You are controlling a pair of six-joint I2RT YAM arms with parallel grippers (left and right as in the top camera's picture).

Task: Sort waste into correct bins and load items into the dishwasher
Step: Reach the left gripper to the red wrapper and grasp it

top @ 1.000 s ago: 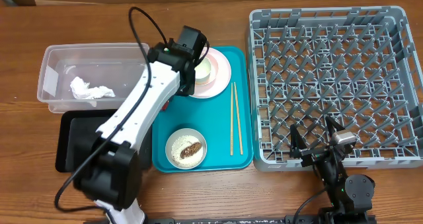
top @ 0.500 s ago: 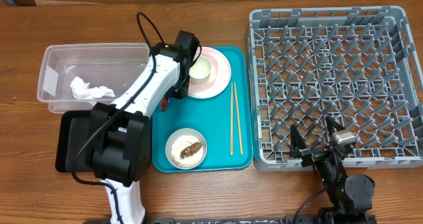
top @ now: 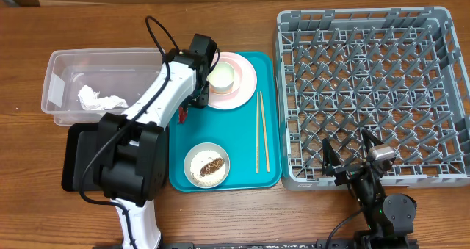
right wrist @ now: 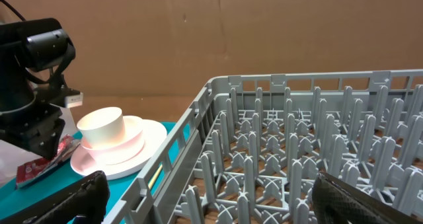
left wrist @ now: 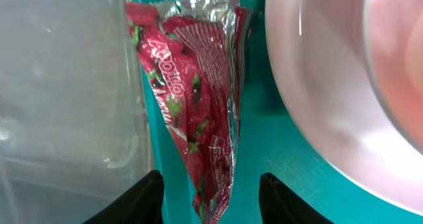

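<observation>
At the near edge of the wooden table, right of centre: the right gripper, jaws spread wide, nothing between them, above the front part of the large grey dish rack.

A little further in, on the left: a shallow black tray, partly hidden under the left arm's base. Beside it, a teal serving tray. In the teal tray's near part: a round white bowl with white rice and a brown food bit. To the right of the bowl, a pair of thin wooden chopsticks, side by side, pointing away from the robot.

Midway along the teal tray's left edge: a crumpled red foil wrapper, flat on the teal surface, between the wall of a clear plastic tub and a round pale-pink plate. Directly over the wrapper, the left gripper, pointing down, jaws parted, one fingertip on each side of the wrapper's narrow end, teal visible in both gaps; no grip on it.

At the teal tray's far end: the plate, with a pale bowl on it and a small white cup upright in that bowl.

Left of the plate, off the teal tray: the clear tub, with a crumpled white tissue inside.

Across the right half of the table, from near edge to far: the dish rack, pegs upright.
</observation>
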